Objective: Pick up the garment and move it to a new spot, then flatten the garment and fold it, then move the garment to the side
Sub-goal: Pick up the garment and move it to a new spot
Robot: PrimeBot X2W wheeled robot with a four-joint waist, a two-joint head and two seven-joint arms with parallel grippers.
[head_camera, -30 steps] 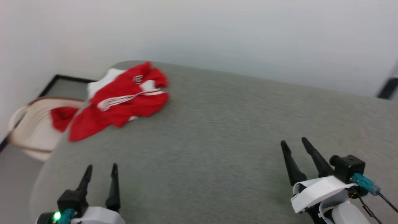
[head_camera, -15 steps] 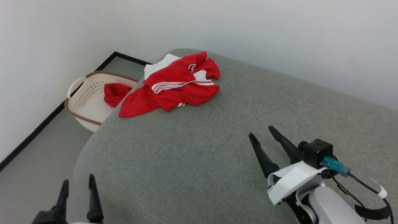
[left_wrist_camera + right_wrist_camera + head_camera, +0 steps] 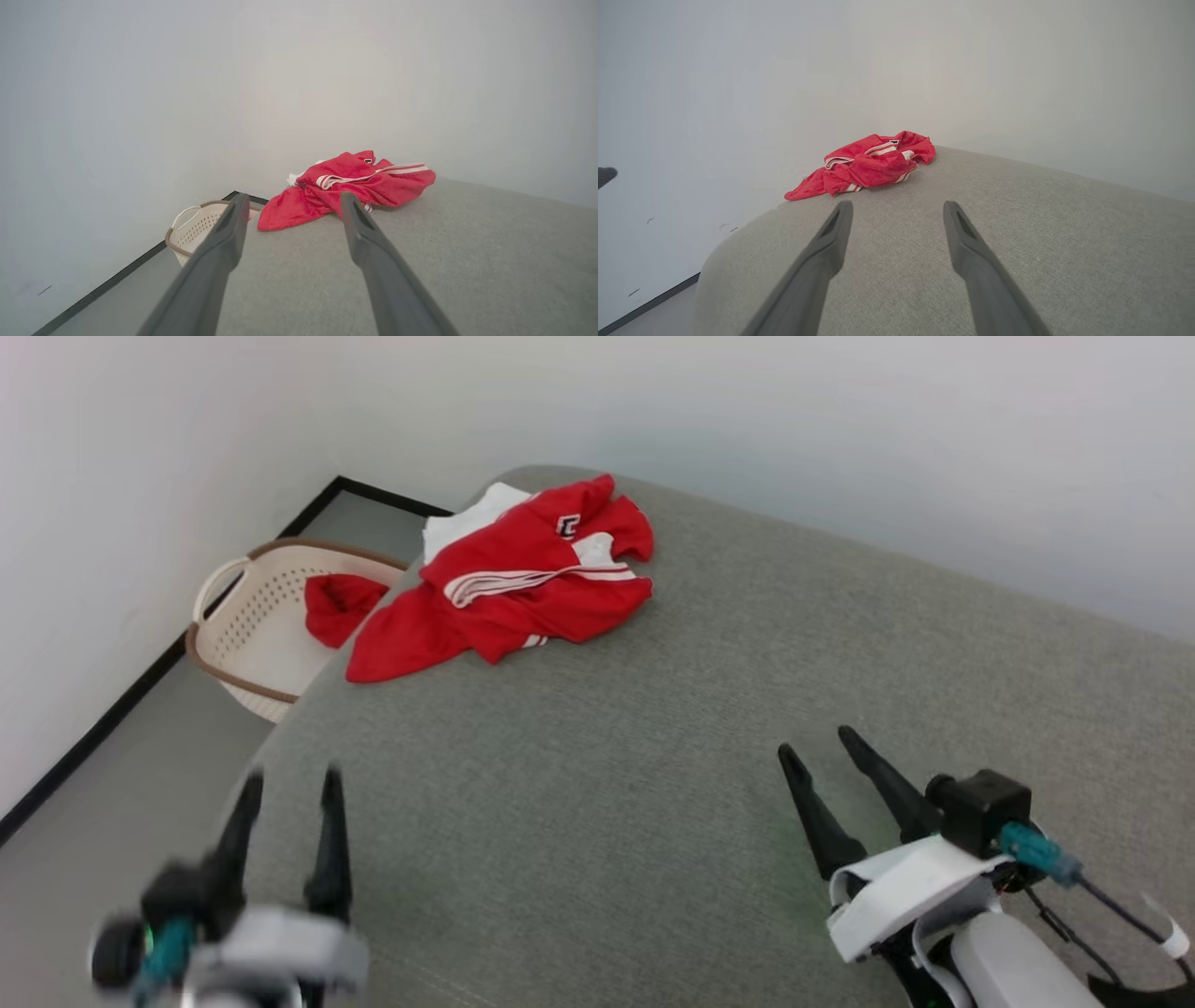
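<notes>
Red fabric with white panels and thin white stripes: the garment (image 3: 523,588) lies crumpled at the far left corner of a grey upholstered cushion (image 3: 653,784). A small black-and-white logo patch faces up near its far edge. One red end drapes towards the cushion's left edge.

Left tool (image 3: 290,779): at the near left corner of the cushion, blurred in the head view. Its two dark fingers are spread, with nothing between them. It is well apart from the garment. In its wrist view (image 3: 294,198) the fingers point towards the garment (image 3: 355,186).

Right tool (image 3: 818,743): over the near right part of the cushion. Its fingers are spread and empty, well apart from the garment. In the right wrist view (image 3: 897,204) the garment (image 3: 873,165) lies far ahead and slightly left.

A cream perforated basket (image 3: 245,625) with a brown rim stands on the grey floor (image 3: 112,821), just left of the cushion. It holds a second red cloth (image 3: 341,607). A pale wall stands behind.
</notes>
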